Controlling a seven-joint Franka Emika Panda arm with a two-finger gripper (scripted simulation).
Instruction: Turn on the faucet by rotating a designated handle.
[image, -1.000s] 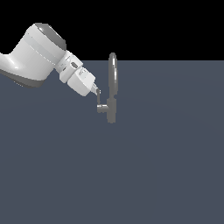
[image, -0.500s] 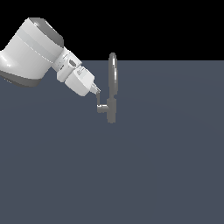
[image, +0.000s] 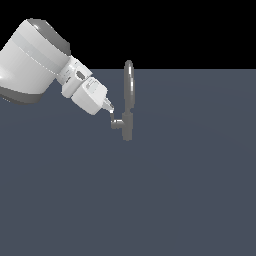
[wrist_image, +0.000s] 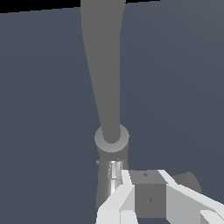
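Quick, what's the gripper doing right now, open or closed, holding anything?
Gripper: at the handle of the faucet; open or closed cannot be told.

I count one faucet (image: 128, 102) on my desk (image: 175, 190); it carries one handle (image: 116, 122); I have one arm (image: 35, 62); it ends in one end effector (image: 109, 107).

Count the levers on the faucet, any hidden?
1. The handle sticks out of the faucet body toward the exterior view's left, at the gripper tip. The body's far side is hidden, so another can't be excluded.
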